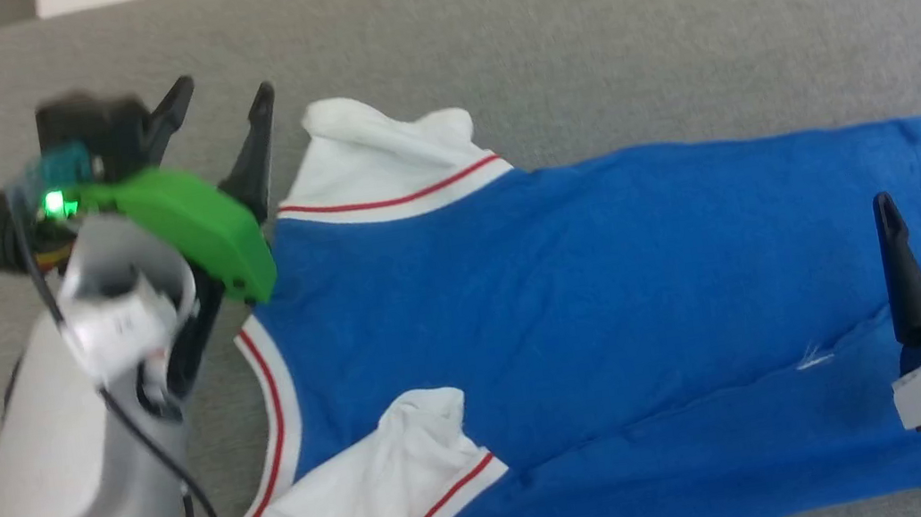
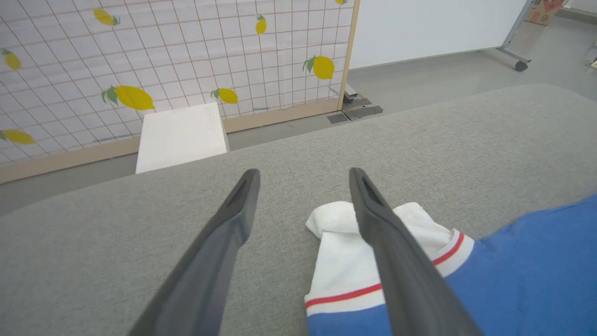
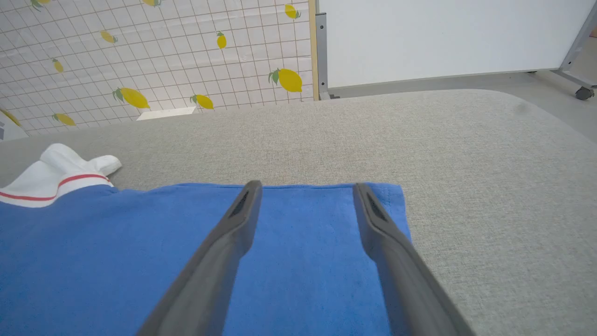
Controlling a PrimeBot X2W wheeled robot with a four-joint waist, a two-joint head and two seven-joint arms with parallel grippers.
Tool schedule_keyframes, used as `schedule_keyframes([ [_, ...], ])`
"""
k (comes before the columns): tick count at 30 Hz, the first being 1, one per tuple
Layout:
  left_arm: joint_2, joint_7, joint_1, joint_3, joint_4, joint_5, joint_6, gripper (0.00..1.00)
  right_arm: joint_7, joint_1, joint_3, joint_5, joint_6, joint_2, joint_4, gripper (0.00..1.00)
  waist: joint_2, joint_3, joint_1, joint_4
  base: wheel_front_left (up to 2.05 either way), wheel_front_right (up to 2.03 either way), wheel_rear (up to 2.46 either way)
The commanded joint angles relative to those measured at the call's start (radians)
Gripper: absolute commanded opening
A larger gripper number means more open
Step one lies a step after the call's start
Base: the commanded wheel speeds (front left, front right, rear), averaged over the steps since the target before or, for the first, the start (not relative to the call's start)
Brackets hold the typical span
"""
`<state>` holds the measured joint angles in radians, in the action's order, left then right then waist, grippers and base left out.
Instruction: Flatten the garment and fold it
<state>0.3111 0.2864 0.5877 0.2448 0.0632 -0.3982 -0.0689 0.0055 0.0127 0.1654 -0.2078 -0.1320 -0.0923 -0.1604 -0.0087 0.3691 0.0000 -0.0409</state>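
Left gripper (image 2: pixel 304 171) spread wide, nothing between the fingers. One finger crosses the white sleeve (image 2: pixel 340 261) of the garment (image 2: pixel 527 266). The other sits beside it over grey cushion (image 2: pixel 116 242).

Grey arm (image 1: pixel 50 478), green cover (image 1: pixel 194 224), blk fingers (image 1: pixel 252 152)

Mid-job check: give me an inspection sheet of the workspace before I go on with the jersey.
Surface: grey fabric surface, even, with the garment lying on it.
Job's things: garment spread blue side up, collar toward the robot's left, hem toward its right; far sleeve and near sleeve bunched; a crease runs along the near side.
Clutter: nothing seen.
Grippers: left gripper open, by the far sleeve; right gripper open, over the hem end; contact cannot be told.
Cables: black cable hangs loose along the left forearm.
Surroundings: lemon-print panel, white box and white board beyond the surface.
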Motion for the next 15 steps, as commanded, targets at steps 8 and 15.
schedule_keyframes([
  [8,0.023,0.168,0.146,0.028,0.150,-0.058,-0.027,1.00,-0.027,0.058,-0.023,-0.023,0.001,-0.017,0.047,1.00,0.0087,0.112,0.0000,-0.072,0.00,0.00,0.00],
  [15,0.032,0.237,0.185,0.036,0.221,-0.079,-0.029,1.00,-0.033,0.075,-0.027,-0.027,0.001,-0.024,0.072,1.00,0.0087,0.139,0.0000,-0.092,0.00,0.00,0.00],
])
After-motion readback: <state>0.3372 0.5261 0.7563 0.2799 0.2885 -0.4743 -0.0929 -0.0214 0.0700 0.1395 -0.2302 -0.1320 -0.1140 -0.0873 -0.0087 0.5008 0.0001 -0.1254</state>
